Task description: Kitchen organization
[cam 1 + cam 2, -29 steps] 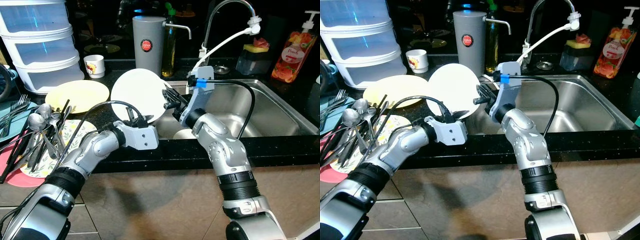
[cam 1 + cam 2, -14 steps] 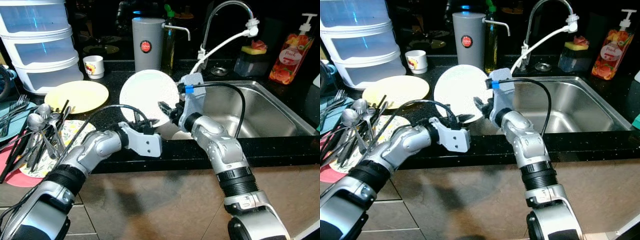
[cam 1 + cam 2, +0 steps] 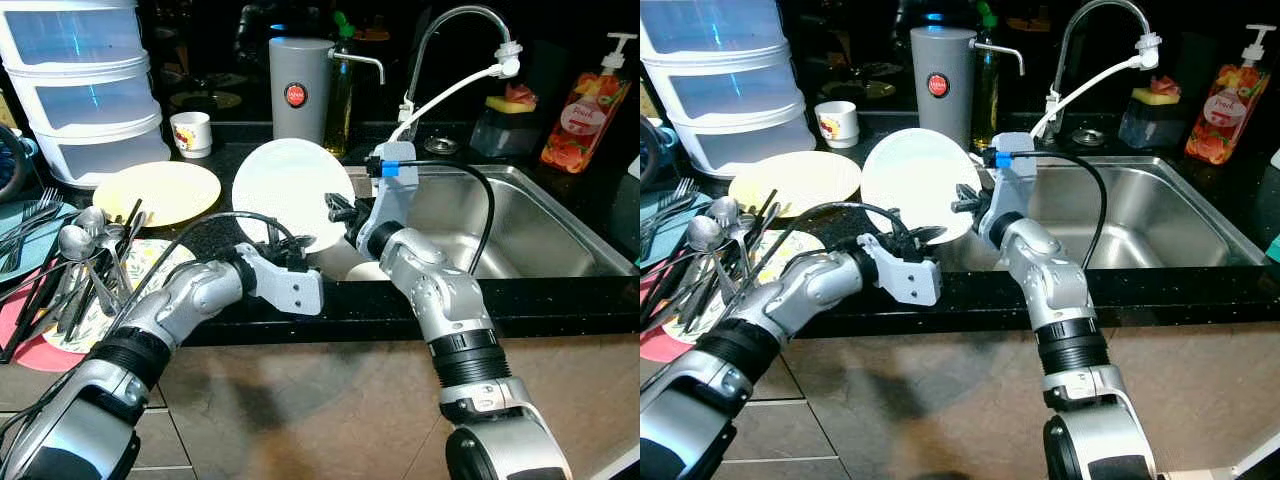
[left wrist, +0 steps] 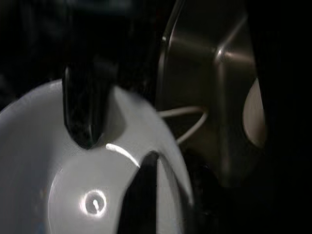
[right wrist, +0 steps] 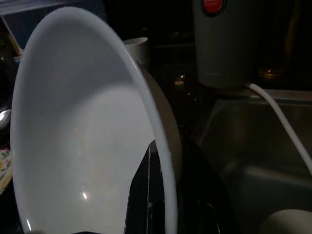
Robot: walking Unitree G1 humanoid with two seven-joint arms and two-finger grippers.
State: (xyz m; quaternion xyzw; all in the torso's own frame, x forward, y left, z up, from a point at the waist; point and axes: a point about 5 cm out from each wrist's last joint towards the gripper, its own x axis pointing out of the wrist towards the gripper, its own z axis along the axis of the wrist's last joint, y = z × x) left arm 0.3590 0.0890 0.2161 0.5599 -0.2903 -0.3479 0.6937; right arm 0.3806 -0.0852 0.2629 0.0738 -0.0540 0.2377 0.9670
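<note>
Left eye view: white plate [image 3: 290,192] upright, facing the camera.

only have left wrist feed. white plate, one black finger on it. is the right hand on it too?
Observer: Yes. The right hand grips the plate at its sink-side rim; the left hand is open at its lower edge.
Operator: plate flat or upright?
Observer: Upright on edge, held above the counter beside the sink.
Operator: anything in the sink?
Observer: A pale dish lies in the near corner, under the right forearm.
Operator: where do plates go?
Observer: A yellow plate lies flat on the counter to the left.
</note>
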